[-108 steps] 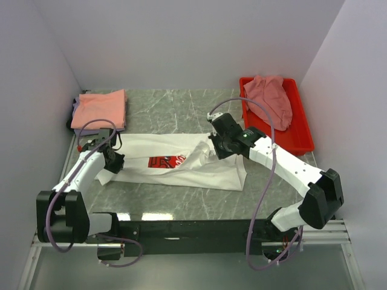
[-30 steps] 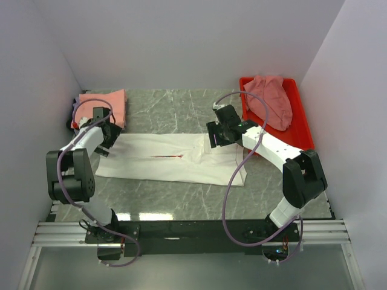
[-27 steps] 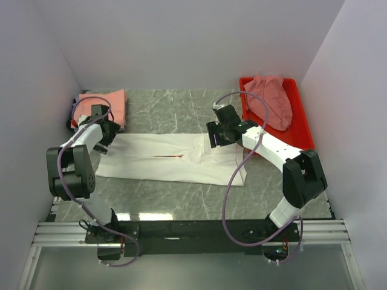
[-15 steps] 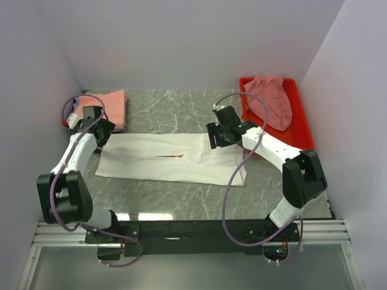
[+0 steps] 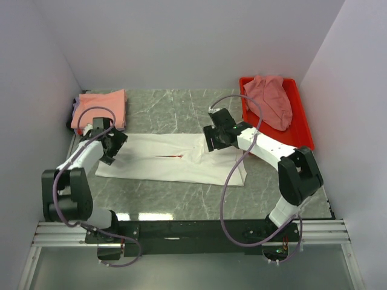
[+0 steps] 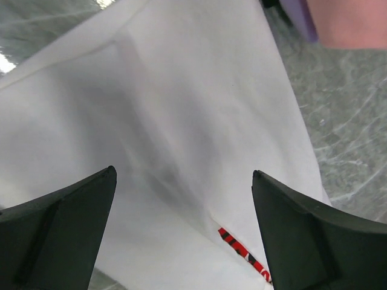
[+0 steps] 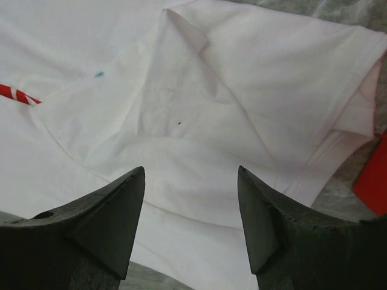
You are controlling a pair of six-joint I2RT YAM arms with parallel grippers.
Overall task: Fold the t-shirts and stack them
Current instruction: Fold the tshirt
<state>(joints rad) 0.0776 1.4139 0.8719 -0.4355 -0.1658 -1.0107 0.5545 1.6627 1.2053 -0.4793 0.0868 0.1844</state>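
Observation:
A white t-shirt [image 5: 181,166] lies folded into a long strip across the middle of the table, a thin line of red print [image 5: 170,156] showing at its crease. My left gripper [image 5: 112,147] hovers open over the strip's left end [image 6: 181,90], nothing between its fingers [image 6: 60,232]. My right gripper [image 5: 211,140] stands open above the sleeve folds at the right end [image 7: 211,90], also empty. A folded salmon-orange t-shirt [image 5: 103,107] rests on a lavender one [image 6: 293,17] at the back left. A dusty-pink t-shirt [image 5: 269,99] lies crumpled in the tray.
The red plastic tray [image 5: 305,134] sits at the back right, close to the white shirt's right sleeve [image 7: 357,115]. White walls close in the table on three sides. Grey marble table top [image 5: 175,109] shows behind the white shirt.
My left gripper went toward the back-left stack, then came back over the white shirt's left end. My right gripper shifted slightly toward the back. The white shirt's fabric has closed over most of its red print.

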